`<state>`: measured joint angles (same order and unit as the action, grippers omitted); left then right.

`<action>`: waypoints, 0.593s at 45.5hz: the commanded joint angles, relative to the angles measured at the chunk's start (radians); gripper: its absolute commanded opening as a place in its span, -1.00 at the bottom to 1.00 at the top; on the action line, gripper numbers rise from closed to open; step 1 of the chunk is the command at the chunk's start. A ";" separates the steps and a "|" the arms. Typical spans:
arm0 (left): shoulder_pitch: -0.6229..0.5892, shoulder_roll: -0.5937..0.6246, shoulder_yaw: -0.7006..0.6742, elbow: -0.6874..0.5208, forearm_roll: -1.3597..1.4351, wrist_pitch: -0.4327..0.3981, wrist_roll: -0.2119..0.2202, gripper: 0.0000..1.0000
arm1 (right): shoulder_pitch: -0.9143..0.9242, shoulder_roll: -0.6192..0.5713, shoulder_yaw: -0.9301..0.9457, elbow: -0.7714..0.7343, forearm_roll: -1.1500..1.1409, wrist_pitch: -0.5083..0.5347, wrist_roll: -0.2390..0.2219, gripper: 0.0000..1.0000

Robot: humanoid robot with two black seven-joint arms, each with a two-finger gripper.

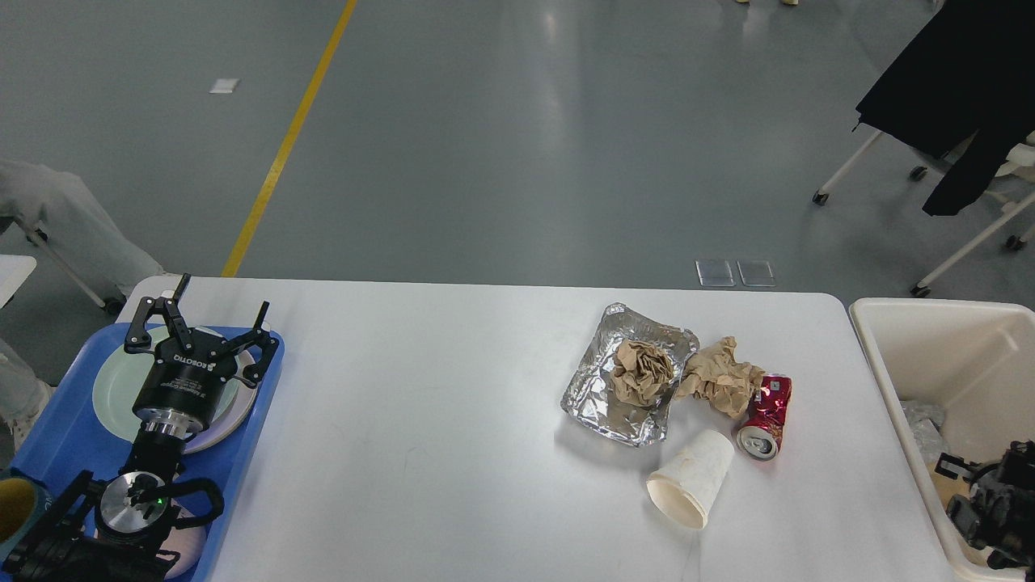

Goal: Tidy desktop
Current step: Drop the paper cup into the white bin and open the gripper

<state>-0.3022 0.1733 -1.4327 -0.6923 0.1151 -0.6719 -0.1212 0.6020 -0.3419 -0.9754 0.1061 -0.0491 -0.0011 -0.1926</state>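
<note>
Well off to the right of the left hand (202, 323), which hangs spread and empty above a pale plate (109, 388) on the blue tray (263, 388), the litter sits on the white tabletop (420, 404): a foil tray (590, 396) with a brown paper wad (640, 372) in it, a second wad (720, 376) touching it, a crushed red can (766, 414) and a tipped paper cup (691, 478). All look light and crushable; the foil is flimsy, so pinch its rim. The cup should be taken across its wall, the can around its dented waist. The right hand (982, 493) is dark over the cream bin (930, 339); I cannot tell its state.
</note>
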 commanded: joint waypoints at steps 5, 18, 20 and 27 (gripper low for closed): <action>0.000 0.000 0.000 -0.001 0.000 0.000 0.000 0.93 | 0.024 -0.017 0.006 0.020 0.000 0.003 0.001 1.00; 0.000 0.000 0.000 0.001 0.000 0.000 0.000 0.93 | 0.312 -0.216 0.000 0.410 -0.014 0.012 -0.018 1.00; 0.000 0.000 0.000 0.000 0.000 0.000 0.000 0.93 | 0.381 -0.224 -0.002 0.486 -0.044 0.029 -0.027 1.00; 0.000 0.000 0.000 -0.001 0.000 0.000 0.000 0.93 | 0.657 -0.261 -0.098 0.737 -0.178 0.174 -0.084 1.00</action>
<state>-0.3022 0.1735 -1.4327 -0.6923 0.1151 -0.6719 -0.1212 1.0793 -0.5755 -1.0068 0.6781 -0.1622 0.0769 -0.2505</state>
